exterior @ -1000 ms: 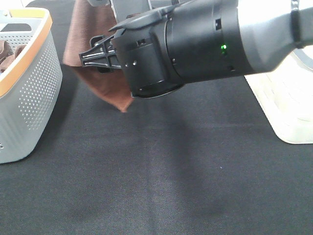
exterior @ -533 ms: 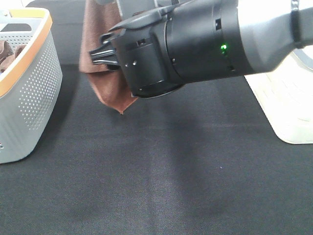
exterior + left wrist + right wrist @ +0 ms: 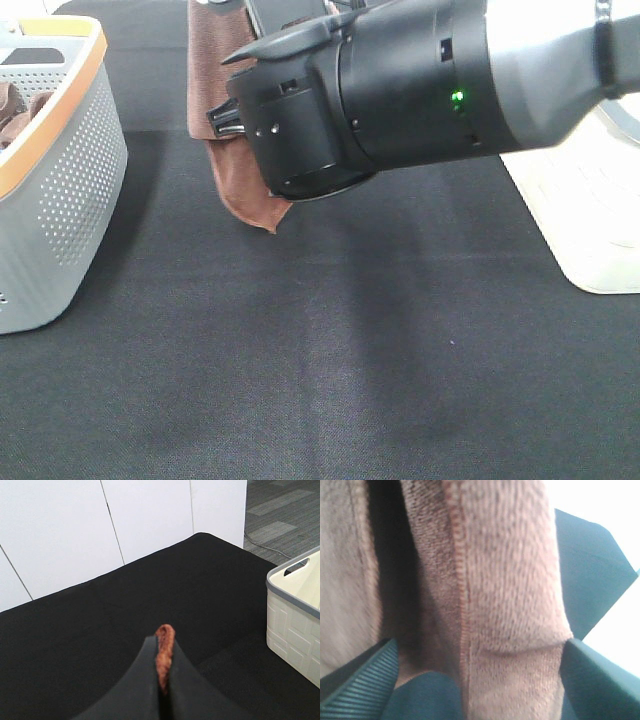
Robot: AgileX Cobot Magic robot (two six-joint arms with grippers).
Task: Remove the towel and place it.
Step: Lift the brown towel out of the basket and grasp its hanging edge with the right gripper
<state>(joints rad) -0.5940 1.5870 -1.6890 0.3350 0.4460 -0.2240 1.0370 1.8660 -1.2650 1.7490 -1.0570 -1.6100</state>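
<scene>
The brown towel (image 3: pixel 243 178) hangs above the black table at the back, its lower corner pointing down just over the cloth. In the left wrist view my left gripper (image 3: pixel 163 641) is shut on a folded edge of the towel (image 3: pixel 164 647), holding it up. My right arm's black body crosses the exterior view, and the right gripper (image 3: pixel 224 118) reaches into the hanging towel from the right. The right wrist view shows the towel (image 3: pixel 500 580) filling the gap between the two wide-apart fingers (image 3: pixel 362 680), with a hemmed fold running down the middle. The right gripper (image 3: pixel 480 652) stands open around it.
A grey perforated basket with an orange rim (image 3: pixel 62 190) stands at the left with brown cloth (image 3: pixel 12 108) inside. A white bin (image 3: pixel 590 220) sits at the right edge, also seen as a grey-rimmed bin (image 3: pixel 295 625). Black cloth covers the table (image 3: pixel 320 360).
The hanging towel has swung to the right. The right gripper has turned and moved a little to the right.
</scene>
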